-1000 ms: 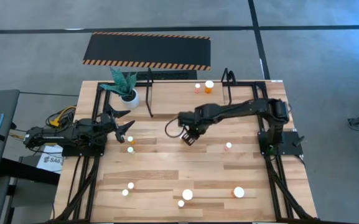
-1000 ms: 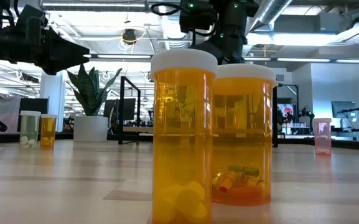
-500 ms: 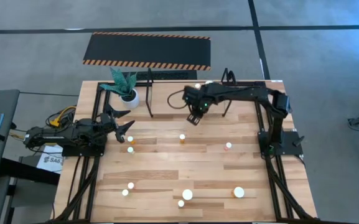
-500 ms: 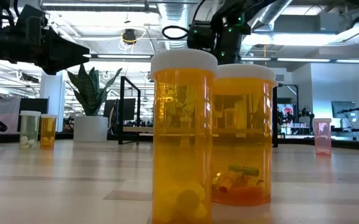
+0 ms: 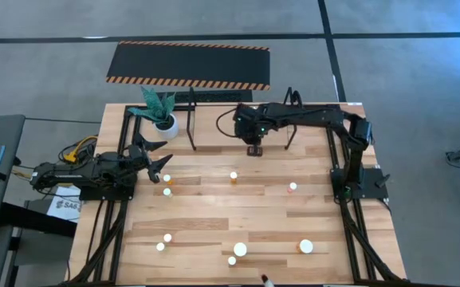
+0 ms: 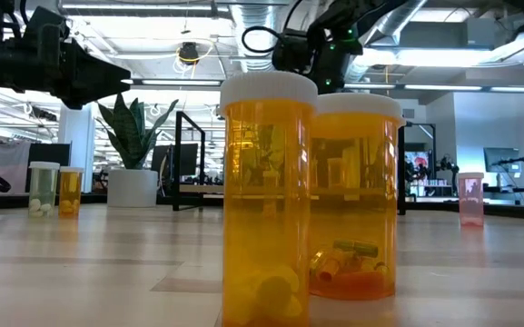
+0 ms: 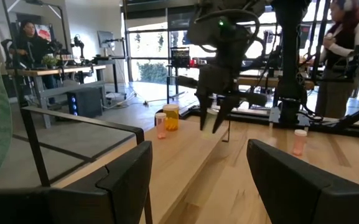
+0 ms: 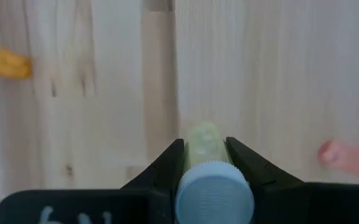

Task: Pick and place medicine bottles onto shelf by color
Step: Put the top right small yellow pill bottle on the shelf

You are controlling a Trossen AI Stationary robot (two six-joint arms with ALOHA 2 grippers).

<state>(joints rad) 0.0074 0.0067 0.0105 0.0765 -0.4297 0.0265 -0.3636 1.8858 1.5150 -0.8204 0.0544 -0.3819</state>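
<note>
Seen from above: right gripper (image 5: 254, 148) hanging near the shelf (image 5: 191, 119) at the table's far side, between its two upright loops; left gripper (image 5: 157, 166) parked high at the left edge, fingers spread around nothing, a white-capped bottle (image 5: 167, 191) just beside it. Scattered over the wood: a lone bottle (image 5: 233, 176) mid-table, a pinkish one (image 5: 292, 187) toward the right, a cluster along the near edge. From table height: two large amber bottles (image 6: 269, 200) filling the foreground, right arm only a dark shape overhead, so no word on any load there. From the left wrist: right gripper (image 7: 214, 112) pointing straight down over the shelf end, an orange bottle (image 7: 170, 116) and a smaller pink one (image 7: 160, 124) standing just beyond it. From the right wrist, and only there: fingers (image 8: 170, 163) clamped on a pale greenish bottle (image 8: 211, 180), white cap toward the camera, long axis running out along the fingers, bare wood beyond, an orange bottle (image 8: 4, 62) well off to one side and a pink one (image 8: 347, 155) off to the other. Likely next: setting down among like colours, right arm plainly the nearer.
</note>
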